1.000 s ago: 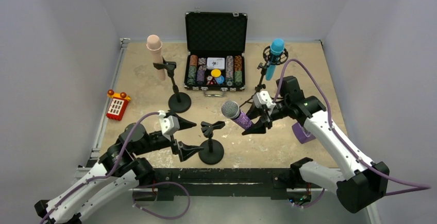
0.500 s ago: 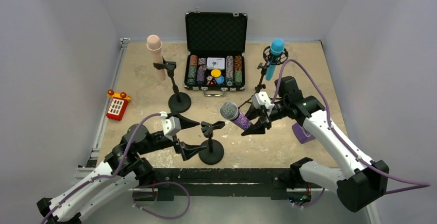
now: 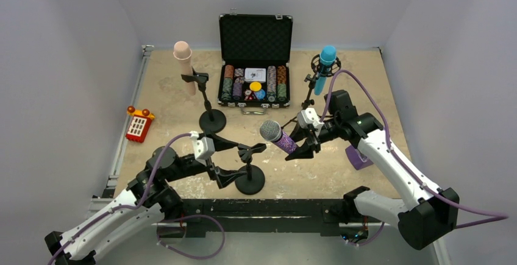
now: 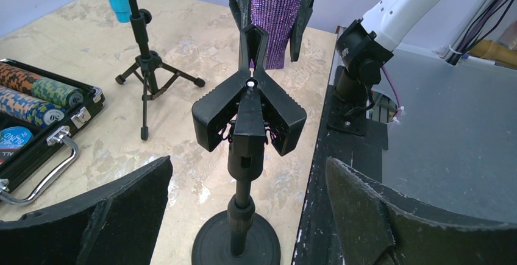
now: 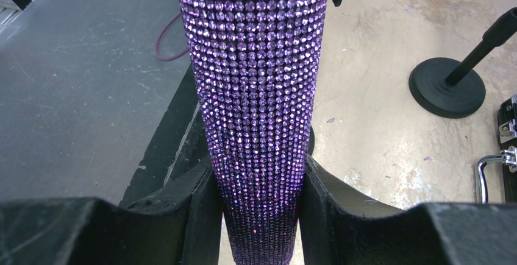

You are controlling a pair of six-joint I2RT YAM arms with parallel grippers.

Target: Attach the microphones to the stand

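A short black stand (image 3: pixel 249 169) with an empty clip (image 3: pixel 250 150) stands at the near middle; its clip (image 4: pixel 249 114) and round base (image 4: pixel 236 243) show in the left wrist view. My left gripper (image 3: pixel 223 159) is open, its fingers (image 4: pixel 91 213) either side of the stand's post, not touching. My right gripper (image 3: pixel 306 139) is shut on a purple sparkly microphone (image 3: pixel 280 137), held tilted just right of the clip; its body (image 5: pixel 259 94) fills the right wrist view. A beige microphone (image 3: pixel 184 64) and a blue microphone (image 3: pixel 324 67) sit on stands farther back.
An open black case (image 3: pixel 255 58) with poker chips stands at the back middle. A red toy (image 3: pixel 139 124) lies at the left. A purple object (image 3: pixel 358 156) lies by the right arm. The table's near edge (image 3: pixel 256 207) runs just in front of the short stand.
My left gripper has moved right, bringing its open fingers around the short stand's post. My right gripper has stayed still with the purple microphone.
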